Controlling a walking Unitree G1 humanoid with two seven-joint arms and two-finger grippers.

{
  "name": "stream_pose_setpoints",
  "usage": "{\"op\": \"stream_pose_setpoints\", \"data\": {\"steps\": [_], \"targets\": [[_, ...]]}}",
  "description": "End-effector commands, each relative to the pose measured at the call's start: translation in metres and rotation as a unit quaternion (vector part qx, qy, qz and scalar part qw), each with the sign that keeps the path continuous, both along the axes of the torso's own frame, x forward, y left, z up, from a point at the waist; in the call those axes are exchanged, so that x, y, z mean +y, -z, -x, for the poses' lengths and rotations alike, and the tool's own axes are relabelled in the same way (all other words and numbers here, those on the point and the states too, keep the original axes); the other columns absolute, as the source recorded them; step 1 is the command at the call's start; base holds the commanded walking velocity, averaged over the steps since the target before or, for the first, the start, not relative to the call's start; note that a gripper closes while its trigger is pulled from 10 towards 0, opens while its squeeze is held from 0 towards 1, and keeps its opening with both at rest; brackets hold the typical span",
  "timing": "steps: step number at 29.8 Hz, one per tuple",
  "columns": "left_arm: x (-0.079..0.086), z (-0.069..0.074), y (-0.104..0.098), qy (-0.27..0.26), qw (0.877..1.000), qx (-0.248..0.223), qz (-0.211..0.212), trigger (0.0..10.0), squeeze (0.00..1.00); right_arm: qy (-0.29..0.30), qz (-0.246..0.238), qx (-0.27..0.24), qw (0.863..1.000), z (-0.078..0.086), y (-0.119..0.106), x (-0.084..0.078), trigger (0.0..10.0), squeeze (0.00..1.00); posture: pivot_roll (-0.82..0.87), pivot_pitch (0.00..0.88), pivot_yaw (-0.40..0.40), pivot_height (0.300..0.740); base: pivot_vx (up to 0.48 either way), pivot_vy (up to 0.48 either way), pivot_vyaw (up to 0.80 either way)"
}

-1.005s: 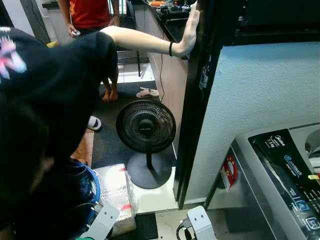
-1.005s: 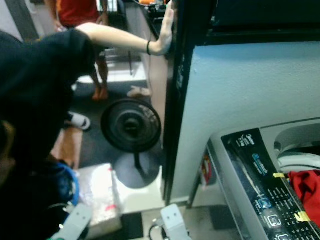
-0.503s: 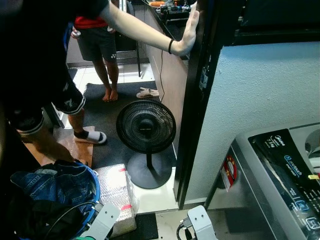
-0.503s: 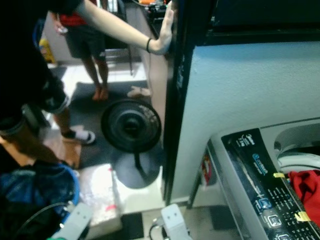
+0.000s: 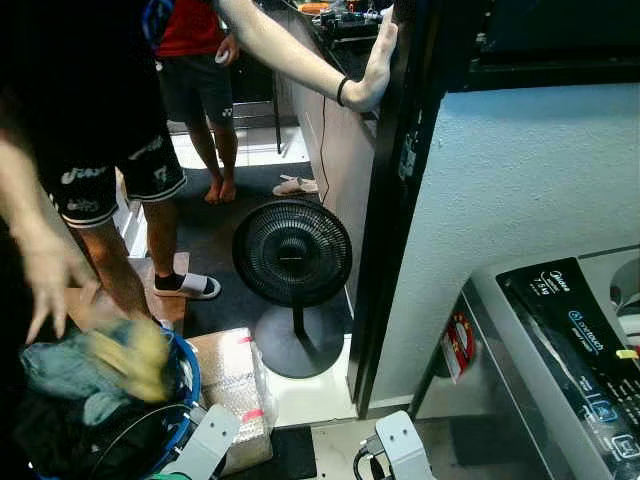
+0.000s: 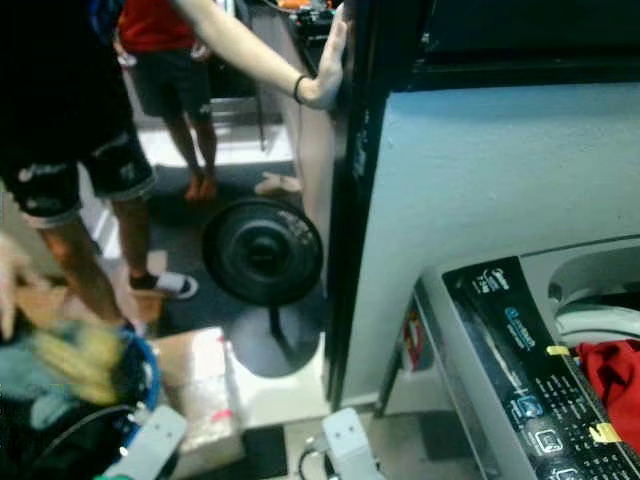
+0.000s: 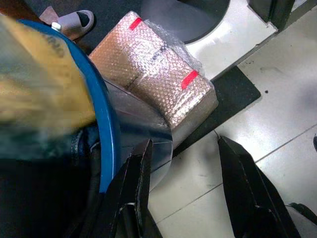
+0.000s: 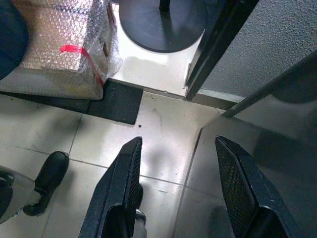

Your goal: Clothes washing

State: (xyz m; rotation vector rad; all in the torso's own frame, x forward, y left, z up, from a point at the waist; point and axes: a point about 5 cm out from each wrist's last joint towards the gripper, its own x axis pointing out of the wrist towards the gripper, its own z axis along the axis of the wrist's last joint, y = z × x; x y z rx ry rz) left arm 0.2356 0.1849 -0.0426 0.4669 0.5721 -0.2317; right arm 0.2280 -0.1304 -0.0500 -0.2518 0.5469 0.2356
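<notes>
A blue laundry basket (image 5: pixel 189 372) full of clothes stands at my lower left; blurred yellow and teal garments (image 5: pixel 128 358) lie on top of darker ones. A person's hand (image 5: pixel 48 272) hovers over it. The washing machine (image 5: pixel 560 330) is at the lower right with its black control panel (image 6: pixel 520 350) and a red garment (image 6: pixel 612 372) inside the open tub. My left gripper (image 7: pixel 184 173) hangs open above the floor tiles right beside the basket rim (image 7: pixel 108 134). My right gripper (image 8: pixel 178 171) hangs open over bare tiles next to the machine's side.
A black standing fan (image 5: pixel 292 255) is straight ahead on the floor. A bubble-wrapped box (image 5: pixel 232 385) lies between fan and basket. A dark door frame (image 5: pixel 390 200) has a person's hand (image 5: pixel 375 70) resting on it. A second person in red (image 5: pixel 200 60) stands further back.
The person nearest me has straightened up and stepped back from in front of the camera; an arm now swings down over the basket, and the clothes on top look disturbed.
</notes>
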Motion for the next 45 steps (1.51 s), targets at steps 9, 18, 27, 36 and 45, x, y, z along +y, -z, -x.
{"op": "stream_pose_setpoints", "data": {"steps": [9,18,27,36,45], "targets": [[0.002,0.007,0.005,0.002,1.0,0.016,-0.005,10.0,0.0,0.0,-0.004,0.011,1.0,0.005,0.004,0.003,10.0,0.0,-0.03,0.017,0.081,0.74,0.0,0.0,0.0],[0.001,0.008,0.006,0.001,1.0,0.017,-0.004,10.0,0.0,-0.001,-0.004,0.011,1.0,0.005,0.003,0.002,10.0,0.0,-0.03,0.017,0.08,0.74,0.0,0.0,0.0],[0.001,0.008,0.006,0.0,1.0,0.016,-0.004,10.0,0.0,-0.002,-0.005,0.009,1.0,0.004,0.003,0.003,10.0,0.0,-0.02,0.014,0.077,0.74,0.0,0.0,0.0],[0.002,0.007,0.005,0.001,1.0,0.016,-0.004,10.0,0.0,0.0,-0.011,0.005,1.0,0.003,0.002,0.003,10.0,0.0,-0.02,0.016,0.077,0.74,0.0,0.0,0.0],[-0.006,-0.02,-0.024,0.027,0.996,-0.079,0.02,10.0,0.0,0.009,-0.055,-0.075,0.996,-0.02,-0.022,0.008,10.0,0.0,-0.02,0.027,0.073,0.74,0.0,0.0,0.0]]}}
